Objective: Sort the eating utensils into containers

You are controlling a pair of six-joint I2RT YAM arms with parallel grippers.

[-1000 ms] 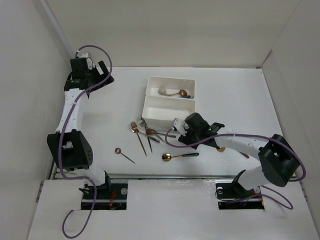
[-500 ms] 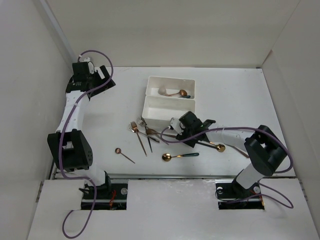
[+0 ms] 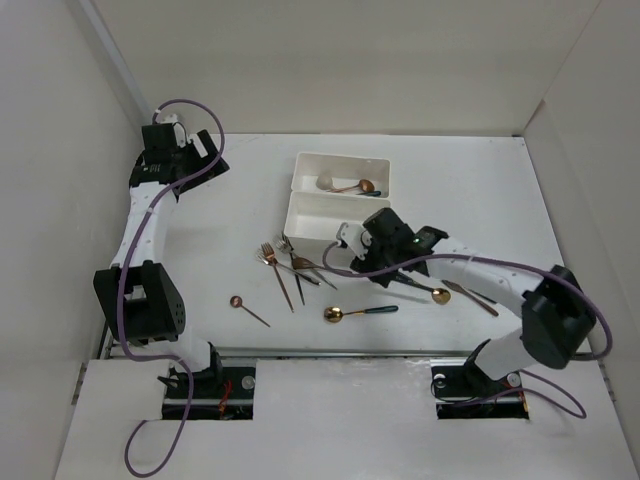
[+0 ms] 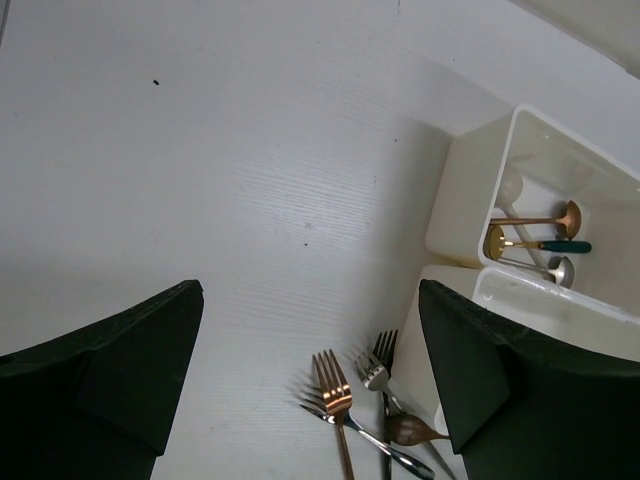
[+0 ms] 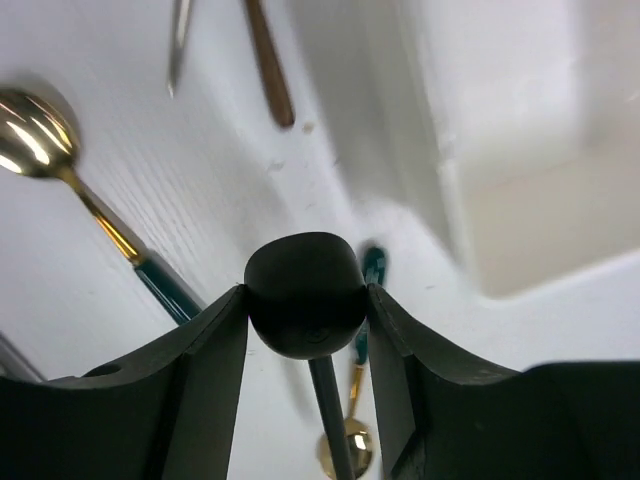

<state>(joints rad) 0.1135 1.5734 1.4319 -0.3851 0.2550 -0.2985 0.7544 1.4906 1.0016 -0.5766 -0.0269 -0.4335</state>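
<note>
The white bench [image 3: 470, 190] carries two joined white trays just toward 12 o'clock of its centre. The far tray [image 3: 345, 156] holds several spoons [image 4: 545, 222]. The near tray [image 3: 330, 222] abuts it at 6 o'clock. The left gripper [image 4: 308, 300] hangs over bare bench at 10 o'clock, its jaws spread wide and empty. The right gripper [image 5: 305, 330], at 4 o'clock of the near tray, has its jaws clamped on the bowl of a black spoon [image 5: 303, 295]. Loose forks [image 3: 283, 262] lie at 9 o'clock of it, a copper spoon [image 3: 246, 307] at 8 o'clock, and a green-handled gold spoon [image 3: 358, 312] at 7 o'clock.
</note>
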